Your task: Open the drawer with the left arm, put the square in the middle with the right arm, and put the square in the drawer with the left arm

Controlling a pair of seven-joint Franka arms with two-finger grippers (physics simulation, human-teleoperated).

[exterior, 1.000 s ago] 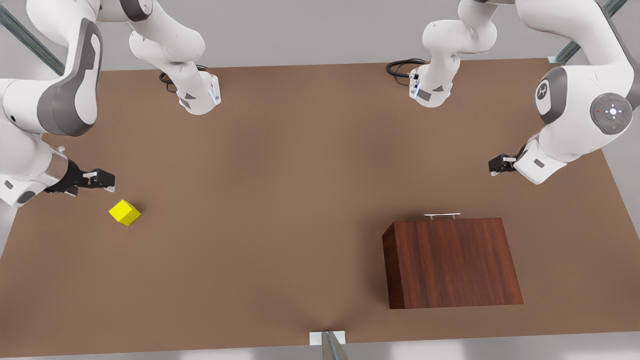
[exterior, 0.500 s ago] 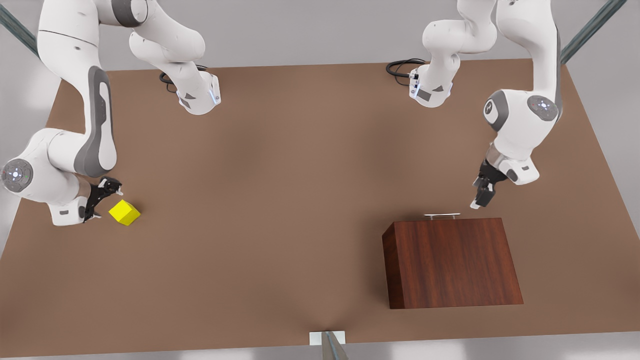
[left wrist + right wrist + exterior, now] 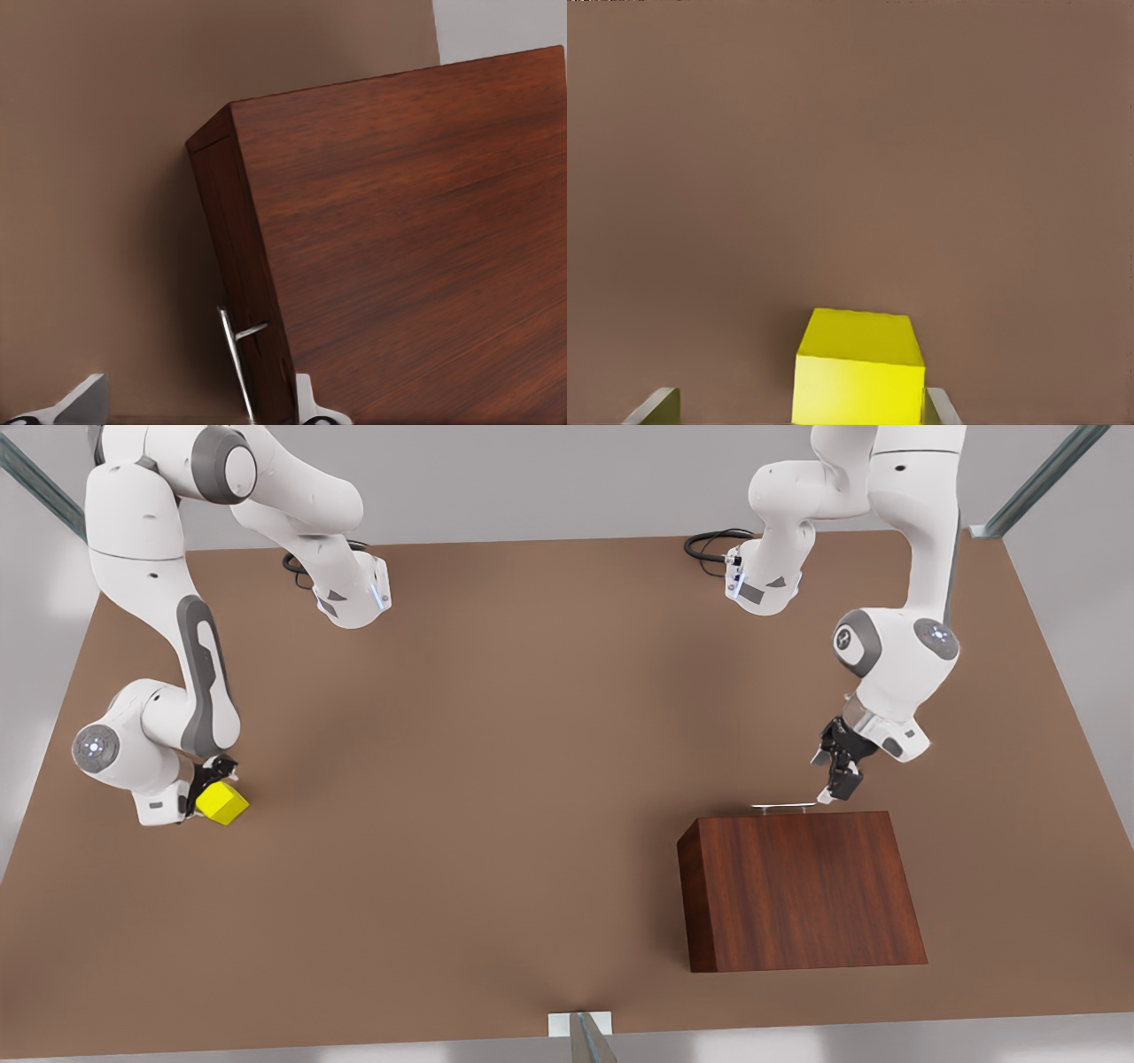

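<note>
Right gripper (image 3: 205, 793): fingers apart, straddling the square (image 3: 221, 803) on the worktop (image 3: 532, 735); rigid, likely light, grip its flat opposite faces. Left gripper (image 3: 835, 778): fingers apart around the closed drawer's handle (image 3: 783, 807)

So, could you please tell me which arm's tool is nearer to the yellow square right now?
The right. The right tool is at the yellow square, its fingers either side of it, open. The left tool is across the table at the drawer's handle.
</note>
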